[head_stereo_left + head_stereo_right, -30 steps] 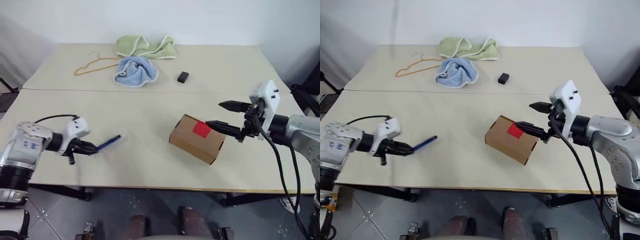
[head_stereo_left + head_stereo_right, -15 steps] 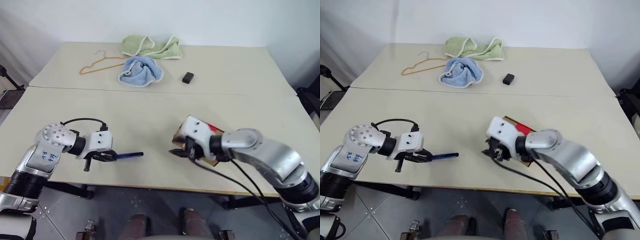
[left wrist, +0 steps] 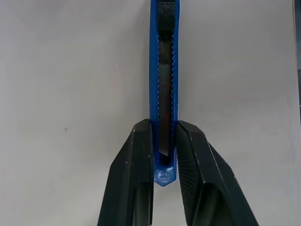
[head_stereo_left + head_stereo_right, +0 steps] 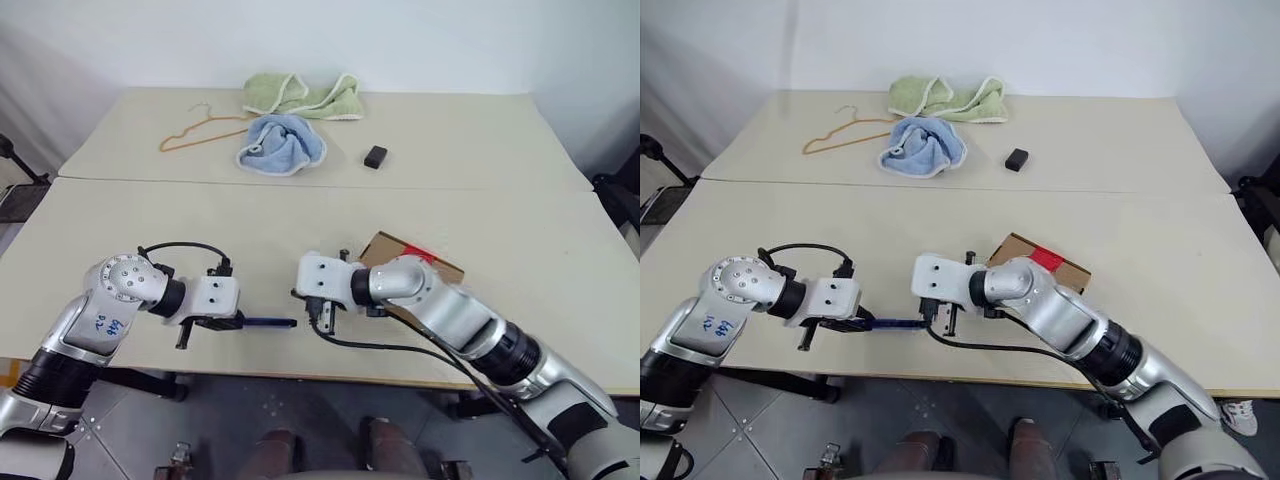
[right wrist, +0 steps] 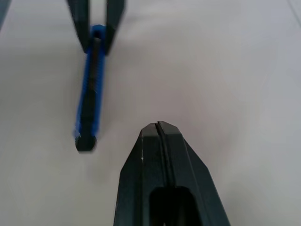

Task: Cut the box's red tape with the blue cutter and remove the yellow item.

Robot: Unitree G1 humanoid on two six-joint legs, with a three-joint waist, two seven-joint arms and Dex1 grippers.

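Note:
My left gripper (image 4: 232, 322) is shut on the back end of the blue cutter (image 4: 268, 322), which lies level just above the table's front part and points right. The left wrist view shows its fingers (image 3: 141, 155) pinching the cutter (image 3: 163, 70) from both sides. My right gripper (image 5: 159, 127) is shut and empty, reaching leftward, its tip close beside the cutter's dark tip (image 5: 86, 141). The brown box (image 4: 1018, 250) with the red tape (image 4: 1046, 259) lies behind my right forearm and is partly covered by it. The yellow item is hidden.
At the back of the table lie a green towel (image 4: 300, 95), a light blue cloth (image 4: 280, 142), an orange wire hanger (image 4: 190, 130) and a small black block (image 4: 376, 156). A seam (image 4: 150, 182) runs across the table between the two halves.
My right arm swung left past the box and sank toward the cutter's tip, and its gripper went from open to shut. My left gripper carried the cutter a little to the right.

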